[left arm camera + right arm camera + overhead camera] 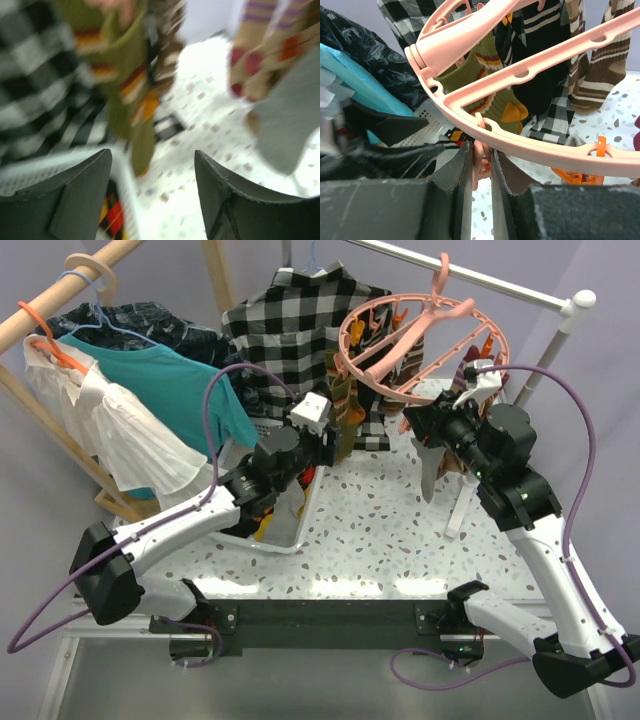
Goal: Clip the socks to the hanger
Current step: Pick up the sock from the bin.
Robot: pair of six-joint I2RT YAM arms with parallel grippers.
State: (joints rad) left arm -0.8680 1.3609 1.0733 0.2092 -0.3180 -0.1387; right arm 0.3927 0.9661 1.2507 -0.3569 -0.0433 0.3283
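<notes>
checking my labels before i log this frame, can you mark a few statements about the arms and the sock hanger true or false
1. The right jaws are shut on a pink clip peg under the ring of the hanger. True.
2. The left jaws hold a sock. False: they stand open and empty over the rim of the white basket.
3. An olive striped sock hangs from the hanger. True.
4. The hanger lies inside the white basket. False: it hangs by its hook from the white rail.
</notes>
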